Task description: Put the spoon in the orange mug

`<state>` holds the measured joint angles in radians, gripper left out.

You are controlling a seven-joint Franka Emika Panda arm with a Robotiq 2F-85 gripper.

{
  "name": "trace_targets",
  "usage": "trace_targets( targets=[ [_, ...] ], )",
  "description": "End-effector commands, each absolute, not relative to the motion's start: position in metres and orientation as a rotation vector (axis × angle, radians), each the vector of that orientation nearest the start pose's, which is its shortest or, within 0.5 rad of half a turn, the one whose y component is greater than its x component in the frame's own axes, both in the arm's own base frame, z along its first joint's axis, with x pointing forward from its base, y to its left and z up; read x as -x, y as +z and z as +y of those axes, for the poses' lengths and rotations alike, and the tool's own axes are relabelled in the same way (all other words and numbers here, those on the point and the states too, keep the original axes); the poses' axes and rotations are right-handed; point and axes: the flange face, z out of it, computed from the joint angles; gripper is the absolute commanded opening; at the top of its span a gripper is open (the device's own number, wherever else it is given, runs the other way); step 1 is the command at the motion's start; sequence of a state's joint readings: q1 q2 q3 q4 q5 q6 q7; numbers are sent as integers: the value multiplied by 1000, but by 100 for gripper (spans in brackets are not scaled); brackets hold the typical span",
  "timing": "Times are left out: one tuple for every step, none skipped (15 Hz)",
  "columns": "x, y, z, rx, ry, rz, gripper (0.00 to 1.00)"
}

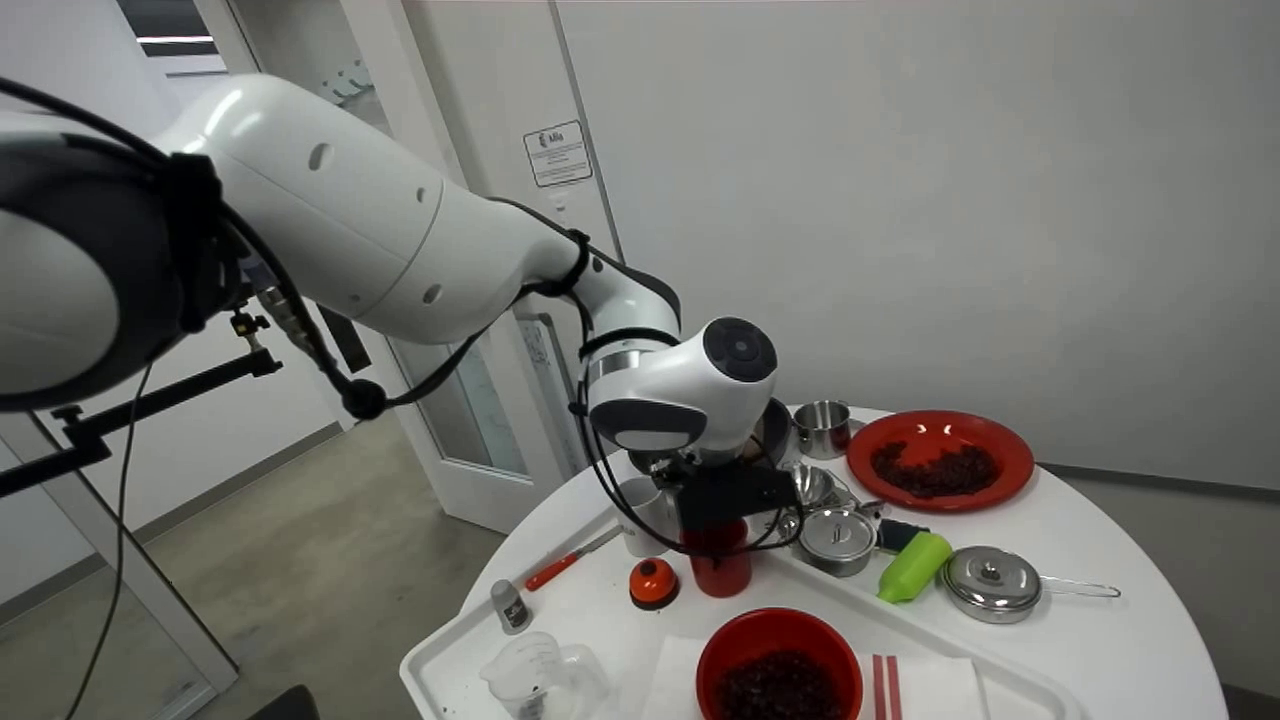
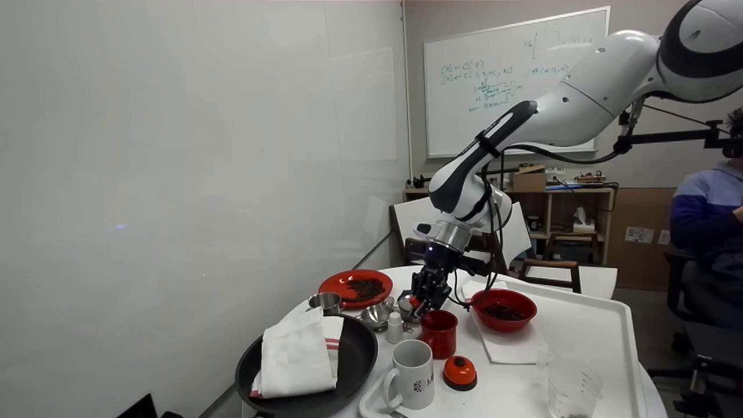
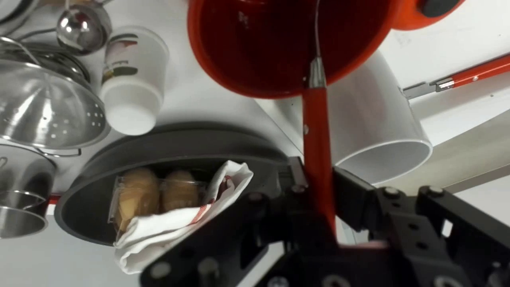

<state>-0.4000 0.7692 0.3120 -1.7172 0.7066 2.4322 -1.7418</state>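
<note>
The orange mug, which looks red-orange, stands upright on the table in an exterior view (image 1: 722, 572) and in an exterior view (image 2: 439, 335). It is at the top of the wrist view (image 3: 247, 52). The spoon (image 3: 316, 119) has a red handle and a thin metal neck. My gripper (image 3: 317, 173) is shut on the handle. The neck crosses the mug's rim in the wrist view and shows against its inside. The spoon's bowl end is not visible, and I cannot tell how deep it sits. My gripper is above and beside the mug in an exterior view (image 2: 426, 299).
A white mug (image 2: 413, 371) and an orange-black timer (image 2: 460, 371) stand close to the orange mug. A white shaker (image 3: 133, 79), metal strainer (image 3: 48, 103) and dark pan (image 3: 199, 141) are near. A red-handled knife (image 1: 555, 570) and red bowl (image 2: 504, 319) lie on the tray (image 2: 627, 342).
</note>
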Motion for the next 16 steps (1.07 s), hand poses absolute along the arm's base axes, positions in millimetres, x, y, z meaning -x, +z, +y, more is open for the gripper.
trace_targets(
  targets=[
    [-665, 153, -90, 2276, -672, -1238, 41],
    [-663, 151, -93, 2281, -666, -1232, 47],
    [-662, 150, -96, 2282, -658, -1226, 55],
    [-661, 150, -98, 2283, -647, -1221, 61],
    [-659, 149, -100, 2283, -637, -1218, 68],
    [-658, 150, -101, 2285, -625, -1212, 76],
    [-656, 151, -102, 2286, -619, -1204, 83],
    [-654, 153, -103, 2311, -588, -1183, 92],
    [-652, 156, -103, 2362, -552, -1147, 98],
    [-653, 147, -105, 2323, -591, -1190, 100],
    [-652, 147, -107, 2331, -584, -1186, 88],
    [-652, 146, -106, 2331, -582, -1187, 95],
    [-652, 146, -106, 2330, -581, -1188, 100],
    [-652, 146, -106, 2330, -581, -1188, 100],
    [-652, 146, -106, 2331, -581, -1188, 100],
    [-652, 146, -106, 2331, -581, -1188, 100]
  ],
)
